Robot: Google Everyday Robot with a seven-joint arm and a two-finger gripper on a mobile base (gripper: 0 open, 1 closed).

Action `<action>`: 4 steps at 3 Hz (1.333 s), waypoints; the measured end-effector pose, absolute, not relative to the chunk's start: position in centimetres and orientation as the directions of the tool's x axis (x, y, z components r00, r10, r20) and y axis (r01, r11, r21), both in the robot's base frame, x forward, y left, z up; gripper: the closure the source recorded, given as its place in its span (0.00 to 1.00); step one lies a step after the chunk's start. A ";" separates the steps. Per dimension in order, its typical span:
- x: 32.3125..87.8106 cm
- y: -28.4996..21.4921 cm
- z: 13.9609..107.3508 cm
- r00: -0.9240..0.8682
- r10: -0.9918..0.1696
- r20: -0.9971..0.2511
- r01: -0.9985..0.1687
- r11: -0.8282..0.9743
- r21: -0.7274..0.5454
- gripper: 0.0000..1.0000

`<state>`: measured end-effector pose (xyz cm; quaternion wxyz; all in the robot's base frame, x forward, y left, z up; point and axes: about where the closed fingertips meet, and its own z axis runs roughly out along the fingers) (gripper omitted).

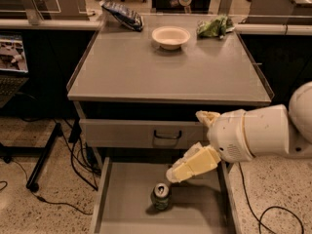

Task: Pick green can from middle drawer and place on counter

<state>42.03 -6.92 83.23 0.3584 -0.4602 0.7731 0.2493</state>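
Counter (pixel 146 72): flat grey metal top with a thin raised rim, hard and smooth.

Middle drawer (pixel 122 204): pulled out below the counter's front edge. Shallow grey sheet metal, plain floor, low walls.

Gripper (pixel 176 174): cream, blocky, hanging below the counter's front, right of centre. It is parted.

Green can (pixel 161 197): upright on the drawer floor, below the counter's front, near centre. The gripper seems not to touch it. Small dark-green cylinder, silver top with tab. Likely light, thin-walled and slick, and it dents if squeezed hard. Best taken round the mid-body from the side with moderate force.
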 end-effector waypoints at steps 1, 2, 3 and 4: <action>40.7 -7.1 80.4 -0.329 -0.380 -0.865 -0.893 0.423 0.154 0.00; 41.1 -7.9 78.0 -0.320 -0.316 -0.893 -0.899 0.400 0.181 0.00; 40.4 -7.3 79.0 -0.306 -0.324 -0.895 -0.893 0.423 0.152 0.00; 39.9 -5.2 76.9 -0.344 -0.253 -0.904 -0.868 0.454 0.204 0.00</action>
